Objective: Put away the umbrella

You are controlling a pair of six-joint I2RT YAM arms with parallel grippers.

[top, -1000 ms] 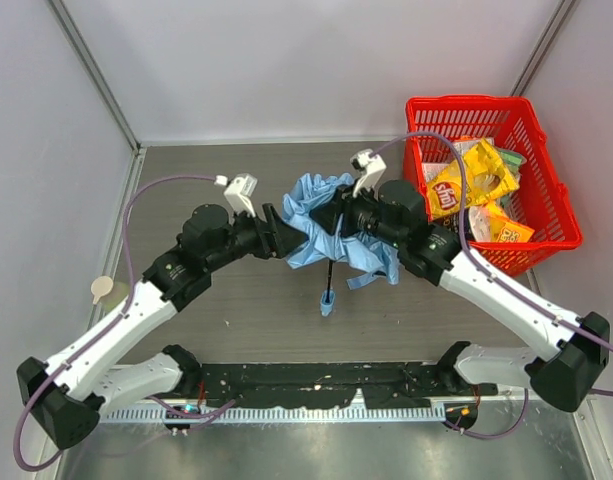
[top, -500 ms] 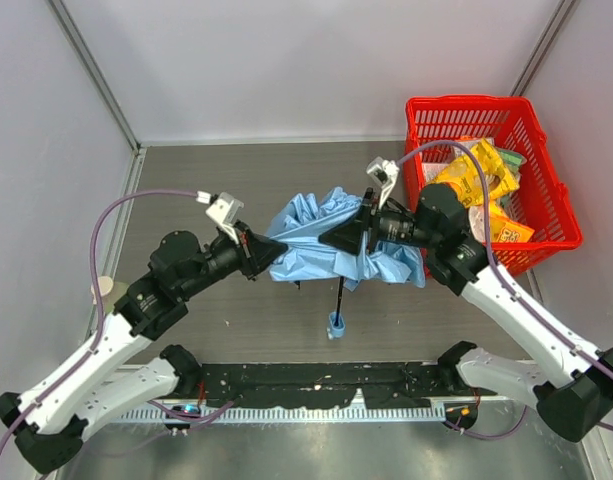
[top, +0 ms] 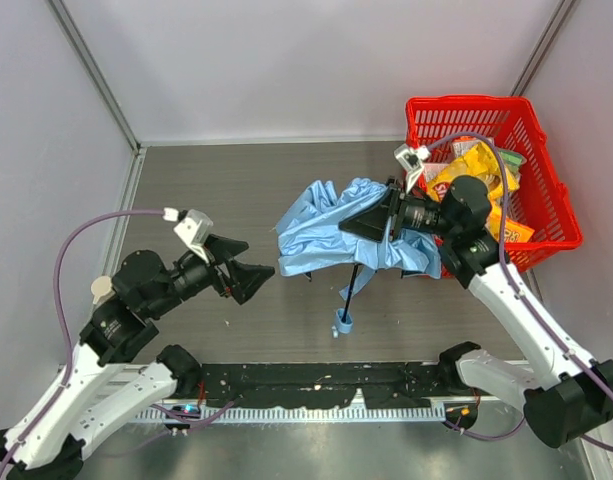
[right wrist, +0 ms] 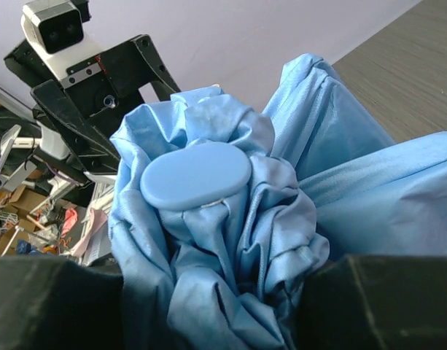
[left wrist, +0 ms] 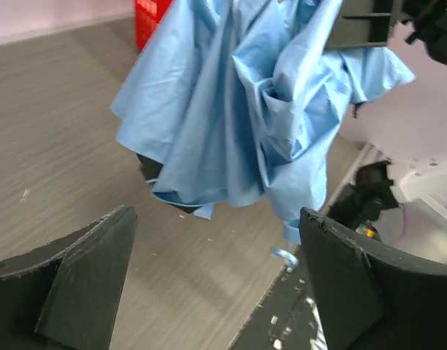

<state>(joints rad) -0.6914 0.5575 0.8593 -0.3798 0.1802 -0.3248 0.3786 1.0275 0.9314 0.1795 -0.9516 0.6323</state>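
The light blue umbrella (top: 321,235) hangs above the table middle, fabric loose and bunched, its black shaft slanting down to the small blue handle (top: 342,322). My right gripper (top: 378,222) is shut on the fabric near the umbrella's top; the right wrist view shows the oval blue cap (right wrist: 196,175) and gathered fabric between the jaws. My left gripper (top: 248,278) is open and empty, left of the umbrella and apart from it. In the left wrist view the fabric (left wrist: 238,117) hangs ahead of the open jaws.
A red basket (top: 531,150) with yellow snack bags (top: 474,175) stands at the back right, just behind my right arm. A black rail (top: 316,385) runs along the table's near edge. Grey walls close in the left and back.
My left gripper let go of the umbrella and pulled back to the left and toward the near edge. My right gripper carried the umbrella to the right, toward the basket.
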